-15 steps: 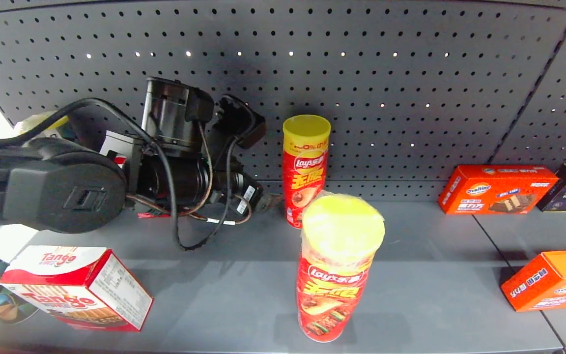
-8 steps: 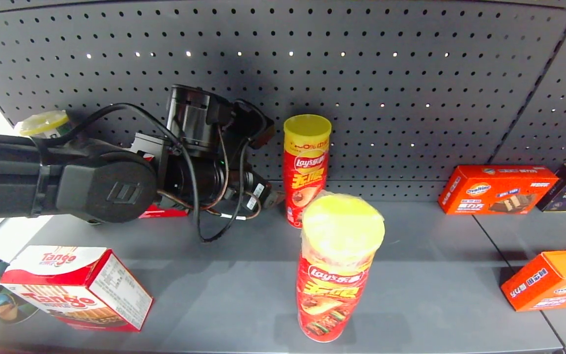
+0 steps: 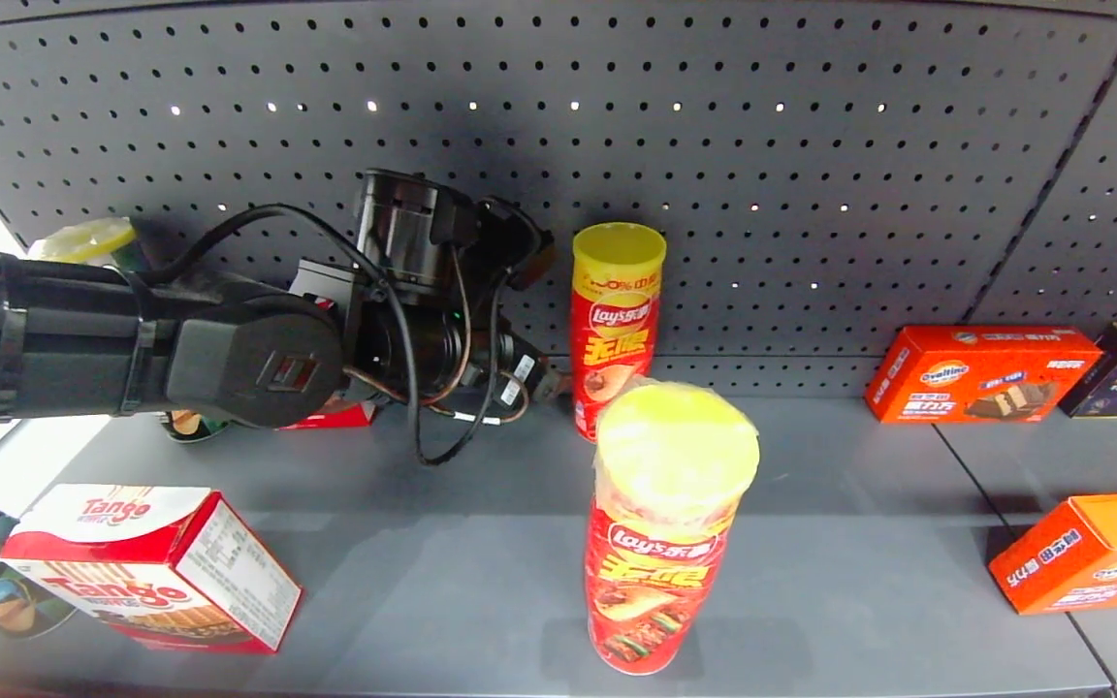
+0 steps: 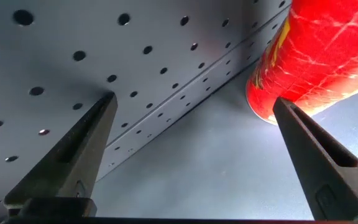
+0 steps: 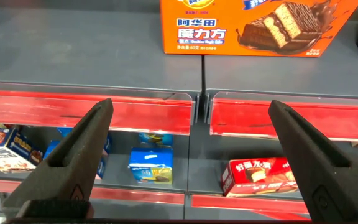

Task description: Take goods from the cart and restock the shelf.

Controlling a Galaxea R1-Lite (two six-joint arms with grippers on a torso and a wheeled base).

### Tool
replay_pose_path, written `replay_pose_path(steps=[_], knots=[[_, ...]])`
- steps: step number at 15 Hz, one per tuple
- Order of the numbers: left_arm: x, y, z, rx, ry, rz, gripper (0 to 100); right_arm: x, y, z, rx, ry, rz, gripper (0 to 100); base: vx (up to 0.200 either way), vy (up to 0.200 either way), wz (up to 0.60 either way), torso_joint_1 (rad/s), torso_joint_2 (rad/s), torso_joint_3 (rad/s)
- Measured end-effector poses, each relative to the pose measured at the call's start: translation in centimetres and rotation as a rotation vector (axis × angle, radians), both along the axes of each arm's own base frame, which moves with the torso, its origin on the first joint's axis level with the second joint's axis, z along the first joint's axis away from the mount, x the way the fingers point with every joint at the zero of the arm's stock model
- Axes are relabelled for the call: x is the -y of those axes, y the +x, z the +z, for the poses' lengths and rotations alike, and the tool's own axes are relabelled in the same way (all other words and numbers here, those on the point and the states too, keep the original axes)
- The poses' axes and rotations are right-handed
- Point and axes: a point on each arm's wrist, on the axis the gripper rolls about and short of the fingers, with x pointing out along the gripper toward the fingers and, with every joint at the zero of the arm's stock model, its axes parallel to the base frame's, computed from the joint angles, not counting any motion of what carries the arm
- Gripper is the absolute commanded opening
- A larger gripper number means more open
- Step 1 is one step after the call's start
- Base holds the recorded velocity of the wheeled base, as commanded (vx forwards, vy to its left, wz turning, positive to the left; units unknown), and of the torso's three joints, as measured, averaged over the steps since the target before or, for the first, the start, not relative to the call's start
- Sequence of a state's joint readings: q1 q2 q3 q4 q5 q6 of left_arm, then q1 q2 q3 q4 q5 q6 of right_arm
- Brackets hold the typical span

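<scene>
Both wide open, empty: right hand (image 5: 189, 102), and left hand (image 4: 194, 97) beside chip can (image 4: 316, 56).

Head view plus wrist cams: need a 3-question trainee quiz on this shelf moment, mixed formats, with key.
1. True or false: the left hand is shut on the rear chip can.
2. The wafer box lies: A) at the front left of the shelf B) at its back right C) atop a can.
3. Short answer: is the front chip can upright or tipped?
Key: 1 false, the hand is open and not clamping it; 2 A; 3 upright.
</scene>
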State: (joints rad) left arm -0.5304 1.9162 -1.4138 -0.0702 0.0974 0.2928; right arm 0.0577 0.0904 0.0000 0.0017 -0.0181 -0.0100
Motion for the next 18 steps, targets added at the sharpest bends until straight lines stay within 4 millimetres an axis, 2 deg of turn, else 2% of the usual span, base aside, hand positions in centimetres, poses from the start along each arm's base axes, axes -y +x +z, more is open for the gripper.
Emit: replay_pose_path(steps=[5,9,13,15,18], knots=[[0.0,-0.2,-0.2,-0.006,0.004,-0.002,100,0.0,0.0,0.0,0.000,0.000,0.000,100,0.000,0.000,0.00,0.000,0.00,0.000],[-1.0,-2.1,2.4,0.045,-0.035,0.000,100,0.0,0.0,0.0,0.000,0.000,0.000,100,0.000,0.000,0.00,0.000,0.00,0.000],[-2.8,-7.1,5.1,0.107,-0.137,0.003,100,0.0,0.0,0.0,0.000,0.000,0.000,100,0.000,0.000,0.00,0.000,0.00,0.000],[-3.6,-10.4,4.8,0.134,-0.179,-0.009,100,0.0,0.0,0.0,0.000,0.000,0.000,100,0.000,0.000,0.00,0.000,0.00,0.000],[-5.9,-15.2,4.5,0.246,-0.271,-0.036,100,0.0,0.0,0.0,0.000,0.000,0.000,100,0.000,0.000,0.00,0.000,0.00,0.000]])
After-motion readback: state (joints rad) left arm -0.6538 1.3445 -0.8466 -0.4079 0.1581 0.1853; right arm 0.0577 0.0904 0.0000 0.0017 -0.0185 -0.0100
